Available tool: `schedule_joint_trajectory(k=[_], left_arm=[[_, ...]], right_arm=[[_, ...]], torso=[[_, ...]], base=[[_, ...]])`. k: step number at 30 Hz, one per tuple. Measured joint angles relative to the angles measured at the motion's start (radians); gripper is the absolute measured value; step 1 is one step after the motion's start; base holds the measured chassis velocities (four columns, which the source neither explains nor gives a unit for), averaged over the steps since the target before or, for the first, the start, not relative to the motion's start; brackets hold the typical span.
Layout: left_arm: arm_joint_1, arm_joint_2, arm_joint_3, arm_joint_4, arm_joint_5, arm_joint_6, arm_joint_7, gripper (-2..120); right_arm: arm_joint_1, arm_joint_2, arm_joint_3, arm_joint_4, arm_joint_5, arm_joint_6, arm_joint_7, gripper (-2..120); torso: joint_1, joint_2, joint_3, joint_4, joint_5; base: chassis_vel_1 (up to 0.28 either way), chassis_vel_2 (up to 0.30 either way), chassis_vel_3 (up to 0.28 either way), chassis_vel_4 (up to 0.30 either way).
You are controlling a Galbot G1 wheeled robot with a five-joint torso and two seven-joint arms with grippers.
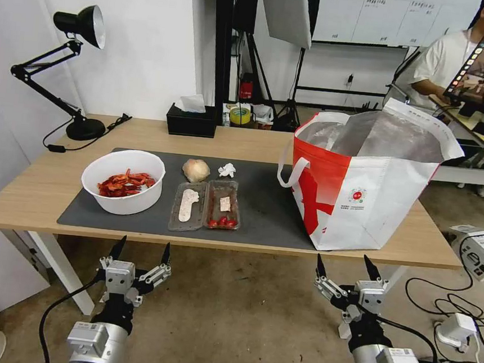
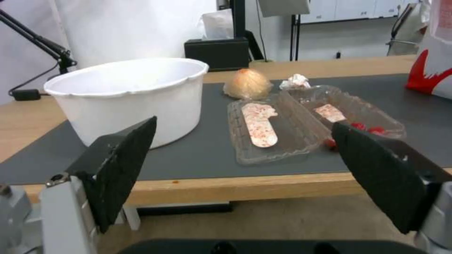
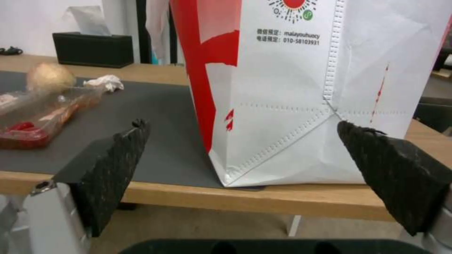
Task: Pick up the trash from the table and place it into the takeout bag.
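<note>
Trash untouched on my light-wood bench (image 1: pixel 38 186): white bowl of red shells (image 1: pixel 122 180), clear plastic clamshell tray (image 1: pixel 206 205), beige lumpy ball (image 1: pixel 195 170), white tissue ball (image 1: pixel 227 170). White-and-red takeout bag (image 1: pixel 366 181) waits beside them. My left jaws (image 1: pixel 141 252) and right jaws (image 1: pixel 348 268) hang spread, empty, in front of the bench edge.

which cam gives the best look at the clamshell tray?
Left wrist view: the clamshell tray lies open and whole, near the middle, between the open left gripper's fingers. Head view shows it whole from above but farther off. Right wrist view catches one half at the frame edge.
</note>
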Motion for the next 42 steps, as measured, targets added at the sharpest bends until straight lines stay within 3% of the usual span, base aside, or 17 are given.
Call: schedule_joint_trajectory(k=[34,39,41,42], left_arm=[[0.0,0.0,0.0,0.0,0.0,0.0,0.0,100],[-0.003,0.011,0.001,-0.014,-0.027,0.035,-0.019,100],[-0.011,0.035,0.003,-0.047,-0.084,0.105,-0.058,100],[-0.011,0.035,0.003,-0.047,-0.084,0.105,-0.058,100]], right_arm=[[0.0,-0.002,0.0,0.0,0.001,0.0,0.0,100],[0.025,-0.064,0.016,0.009,0.046,-0.04,0.0,100],[0.056,-0.141,0.036,0.022,0.102,-0.091,0.0,100],[0.056,-0.141,0.036,0.022,0.102,-0.091,0.0,100]], torso=[[0.0,0.0,0.0,-0.0001,0.0],[0.0,0.0,0.0,-0.0001,0.0],[0.0,0.0,0.0,-0.0001,0.0002],[0.0,0.0,0.0,-0.0001,0.0002]], base=[[0.0,0.0,0.0,0.0],[0.0,0.0,0.0,0.0],[0.0,0.0,0.0,0.0],[0.0,0.0,0.0,0.0]])
